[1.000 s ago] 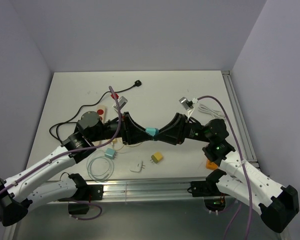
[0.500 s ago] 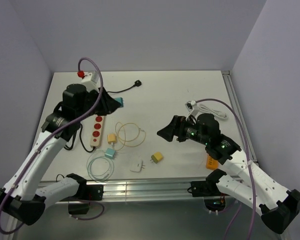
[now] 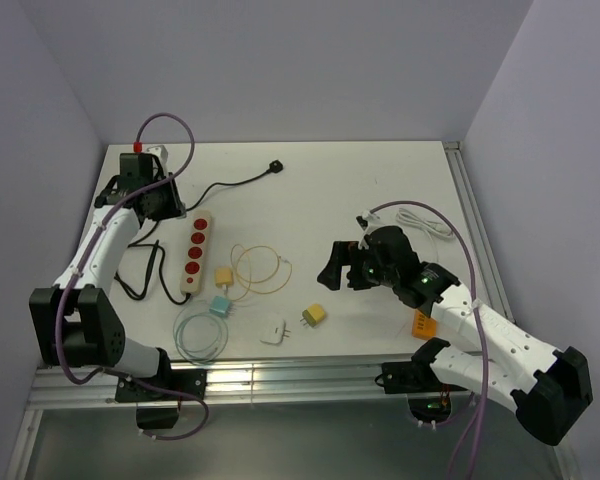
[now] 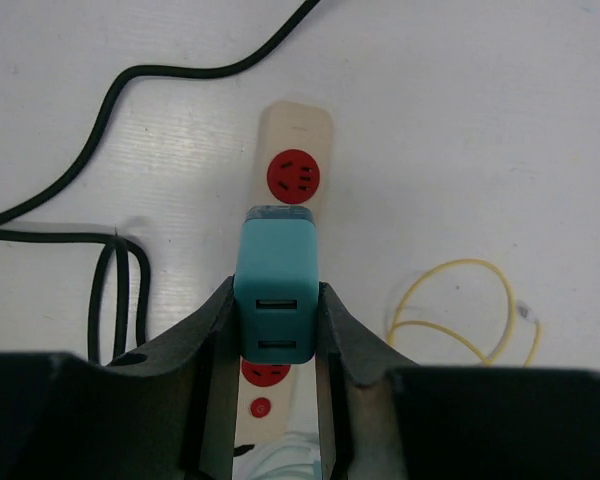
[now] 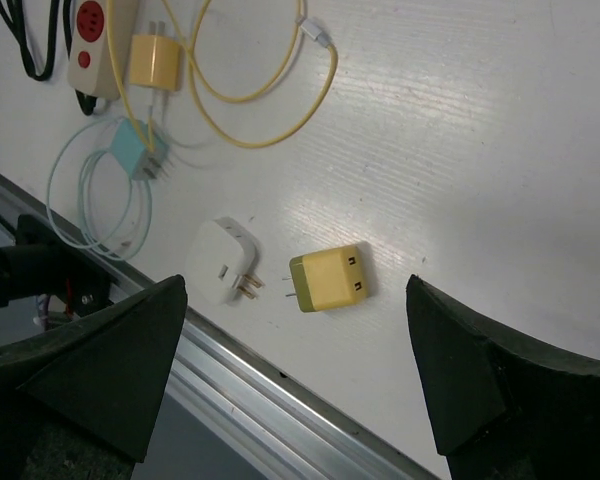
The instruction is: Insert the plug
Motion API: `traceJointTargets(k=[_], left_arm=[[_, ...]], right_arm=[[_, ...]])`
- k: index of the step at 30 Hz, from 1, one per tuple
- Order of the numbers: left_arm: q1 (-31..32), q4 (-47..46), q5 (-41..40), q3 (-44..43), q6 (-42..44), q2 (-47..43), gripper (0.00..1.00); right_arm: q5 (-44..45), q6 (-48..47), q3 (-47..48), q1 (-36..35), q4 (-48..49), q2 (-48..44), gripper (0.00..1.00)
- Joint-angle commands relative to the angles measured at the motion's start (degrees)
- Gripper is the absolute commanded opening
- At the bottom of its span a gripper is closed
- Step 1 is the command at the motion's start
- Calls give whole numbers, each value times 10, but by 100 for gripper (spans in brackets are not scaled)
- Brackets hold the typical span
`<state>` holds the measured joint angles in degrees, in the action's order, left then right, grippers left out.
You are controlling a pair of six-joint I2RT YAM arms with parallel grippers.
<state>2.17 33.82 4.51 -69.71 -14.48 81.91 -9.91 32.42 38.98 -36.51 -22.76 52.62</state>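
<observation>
I keep the boxy teal plug (image 4: 275,290) clamped in the left pincer (image 4: 275,310), over the cream red-socket strip (image 4: 293,130) for insertion. Right pincer (image 5: 295,300) apart, empty.

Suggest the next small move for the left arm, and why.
Probably lower the left hand straight down toward the power strip, slowly. It grips the teal charger with the USB ports facing the wrist camera. The charger sits over the strip just below the exposed red socket. The prongs are hidden, so alignment is unconfirmed.
</observation>
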Motion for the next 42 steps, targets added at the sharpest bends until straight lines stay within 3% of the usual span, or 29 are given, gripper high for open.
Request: traceJointTargets(k=[1,7,22,42], left_arm=[[-2,-47,7,-23,40,6,0],[-2,-74,10,-19,31,56,0],[0,13,70,-113,41,178,0],[49,30,-11,-123,76,211,0]], right_arm=[[0,-21,-1,-4,31,6,96],[-13,-31,12,-3,40,28,96],[-20,-33,22,-3,42,46,96],[-27,-39,25,-3,40,56,96]])
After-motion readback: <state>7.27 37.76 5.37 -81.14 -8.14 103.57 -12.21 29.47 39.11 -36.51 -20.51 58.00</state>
